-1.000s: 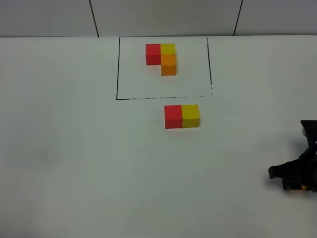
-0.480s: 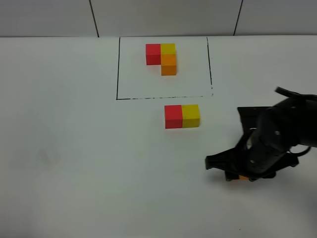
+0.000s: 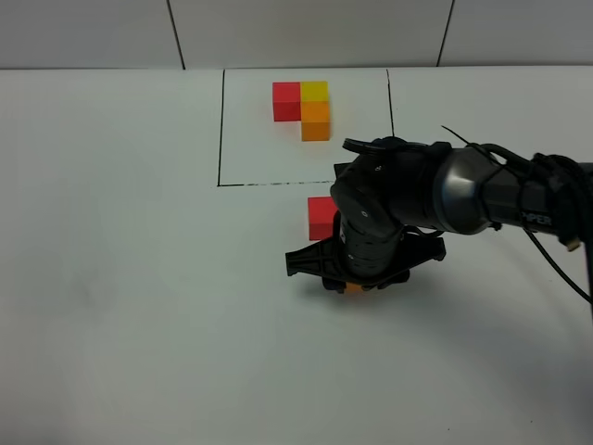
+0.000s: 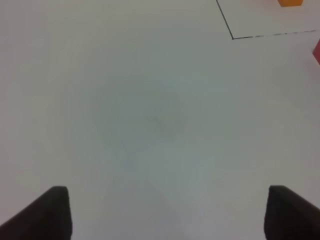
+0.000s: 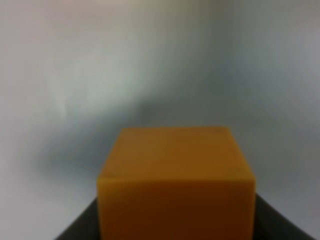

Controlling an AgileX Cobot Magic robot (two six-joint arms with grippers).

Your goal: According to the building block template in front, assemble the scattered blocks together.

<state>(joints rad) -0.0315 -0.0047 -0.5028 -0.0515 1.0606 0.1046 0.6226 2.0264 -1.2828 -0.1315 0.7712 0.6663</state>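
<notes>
Right claw (image 3: 355,286) grips the orange cube (image 5: 176,182) at 5 o'clock from the red cube (image 3: 321,215); template cluster (image 3: 306,109) at 12 o'clock. Cube probably light, rigid, smooth-faced: pinch opposite flat sides squarely. Left claw (image 4: 165,215) is spread, empty.

L-shaped red-yellow-orange template (image 3: 303,105) farthest back, red cube (image 3: 321,217) nearer, orange cube (image 5: 175,185) just in front of it

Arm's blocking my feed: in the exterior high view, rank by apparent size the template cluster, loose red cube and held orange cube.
1. template cluster
2. loose red cube, partly behind the right arm
3. held orange cube, a sliver
</notes>
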